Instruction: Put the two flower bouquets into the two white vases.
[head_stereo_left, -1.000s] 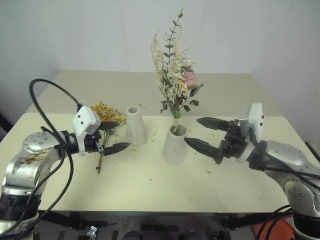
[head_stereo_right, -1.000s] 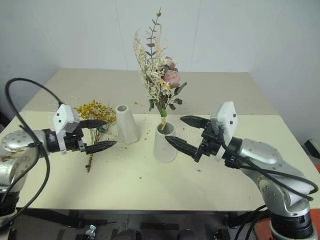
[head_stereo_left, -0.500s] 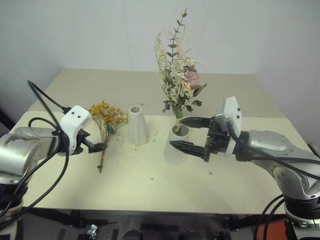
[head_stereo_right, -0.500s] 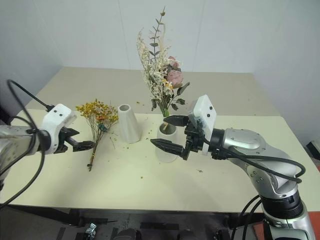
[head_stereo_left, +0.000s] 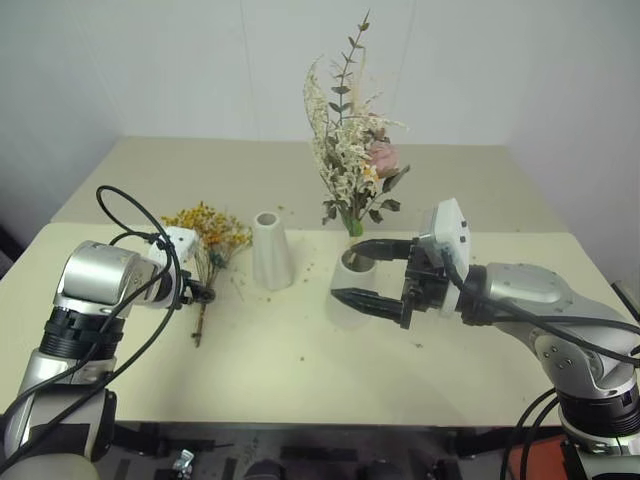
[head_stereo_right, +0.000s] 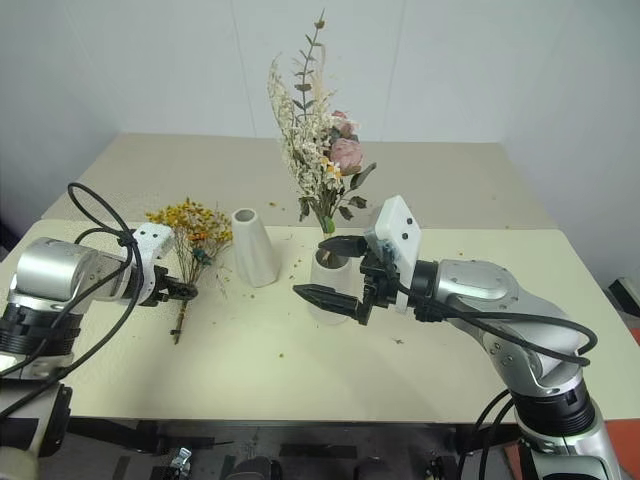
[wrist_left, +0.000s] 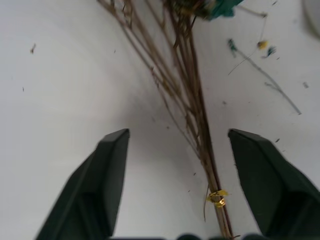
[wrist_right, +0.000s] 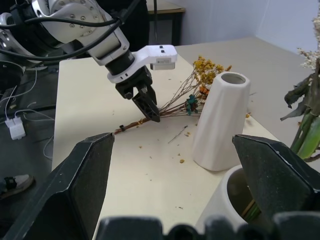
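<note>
Left gripper (wrist_left: 172, 165) straddles the yellow bouquet (head_stereo_left: 207, 250) stems lying left of centre, fingers spread, not gripping; right gripper (head_stereo_left: 372, 272) stands wide open at the stout vase (head_stereo_left: 349, 296) holding the cream bouquet (head_stereo_left: 350, 150); slim vase (head_stereo_left: 270, 250) stands empty between.

The slim vase (head_stereo_left: 269, 250) stands just at 3 o'clock of the yellow bouquet (head_stereo_left: 208, 252), walling that side. At 9 o'clock of those stems (wrist_left: 197, 125) the table (head_stereo_left: 300, 370) lies bare. The wide vase (head_stereo_left: 352, 290), its mouth taken by the cream bouquet (head_stereo_left: 352, 150), sits by the right gripper (head_stereo_left: 360, 272) fingers, closing the middle. Toward 6 o'clock, the table lies bare.
</note>
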